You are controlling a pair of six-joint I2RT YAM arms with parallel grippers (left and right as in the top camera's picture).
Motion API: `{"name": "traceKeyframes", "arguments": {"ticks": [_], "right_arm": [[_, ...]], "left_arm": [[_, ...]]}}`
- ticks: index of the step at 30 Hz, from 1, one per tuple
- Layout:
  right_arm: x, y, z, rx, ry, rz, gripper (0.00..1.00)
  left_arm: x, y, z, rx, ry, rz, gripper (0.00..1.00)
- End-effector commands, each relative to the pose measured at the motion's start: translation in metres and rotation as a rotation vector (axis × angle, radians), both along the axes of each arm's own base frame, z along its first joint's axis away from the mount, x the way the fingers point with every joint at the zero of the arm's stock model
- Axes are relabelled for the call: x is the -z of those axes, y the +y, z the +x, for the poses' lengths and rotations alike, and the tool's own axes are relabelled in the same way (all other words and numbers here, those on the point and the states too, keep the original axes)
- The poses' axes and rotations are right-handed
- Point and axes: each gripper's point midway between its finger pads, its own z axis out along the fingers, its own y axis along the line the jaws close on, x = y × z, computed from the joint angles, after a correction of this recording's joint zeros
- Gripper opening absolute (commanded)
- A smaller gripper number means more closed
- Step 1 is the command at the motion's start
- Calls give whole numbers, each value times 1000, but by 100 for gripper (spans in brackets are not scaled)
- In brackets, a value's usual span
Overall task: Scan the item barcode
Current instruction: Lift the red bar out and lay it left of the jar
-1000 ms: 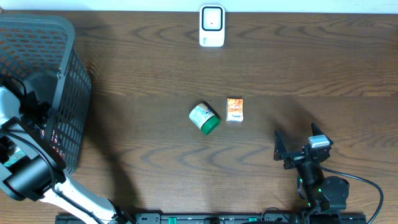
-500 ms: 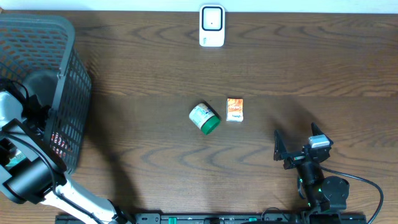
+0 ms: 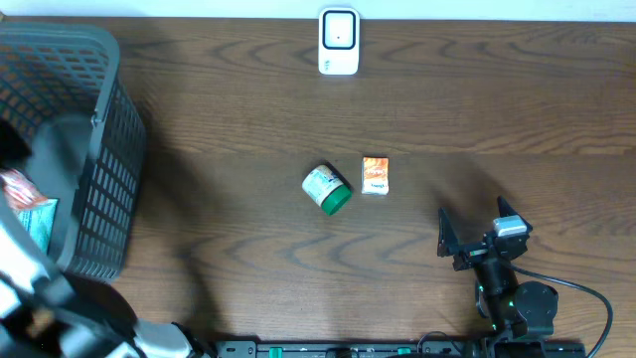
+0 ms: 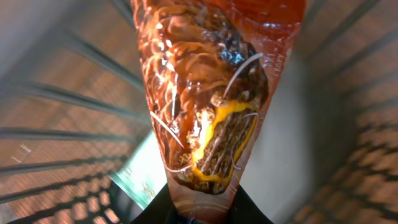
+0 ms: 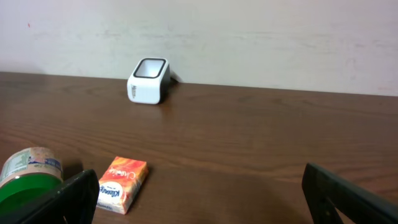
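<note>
In the left wrist view my left gripper (image 4: pixel 202 204) is shut on the lower end of a glossy orange-and-brown snack packet (image 4: pixel 211 93), held up above the grey basket (image 4: pixel 56 124). From overhead another packet (image 3: pixel 18 187) shows at the basket's left side, above a teal packet (image 3: pixel 40 224). The white barcode scanner (image 3: pixel 339 42) stands at the table's far edge, and the right wrist view has the scanner (image 5: pixel 148 81) at the back. My right gripper (image 3: pixel 475 239) rests open at the near right, with nothing between its fingers (image 5: pixel 74 198).
The basket (image 3: pixel 109 119) fills the left end of the table. A green-lidded jar (image 3: pixel 327 189) and an orange tissue pack (image 3: pixel 375 175) lie mid-table. The right wrist view has the jar (image 5: pixel 25 180) and the tissue pack (image 5: pixel 121 184) just ahead on the left.
My left gripper has closed on the snack packet and lifted it above the basket. The left arm has shifted toward the near left corner, uncovering the basket's contents. The right arm has stayed put.
</note>
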Motion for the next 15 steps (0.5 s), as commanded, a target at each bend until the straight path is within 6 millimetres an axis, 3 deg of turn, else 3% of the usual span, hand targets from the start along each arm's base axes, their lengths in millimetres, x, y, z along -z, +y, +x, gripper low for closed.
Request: {"name": "traceKeyframes", "arguments": {"ticks": [1, 5, 9, 12, 14, 15], "right_arm": [[0, 0, 0, 2, 3, 13, 99], [0, 0, 0, 2, 3, 13, 99], [0, 0, 0, 2, 3, 13, 99], [0, 0, 0, 2, 3, 13, 99], [1, 0, 0, 2, 4, 13, 99], [0, 0, 0, 2, 3, 13, 99]], "left_arm": [[-77, -31, -3, 48, -219, 65, 21], [-141, -87, -1, 172, -458, 64, 21], [-181, -174, 8, 426, -634, -48, 21], [-185, -234, 16, 604, -649, -123, 21], [-173, -274, 26, 715, -611, -176, 21], [-168, -284, 29, 738, -593, -188, 21]]}}
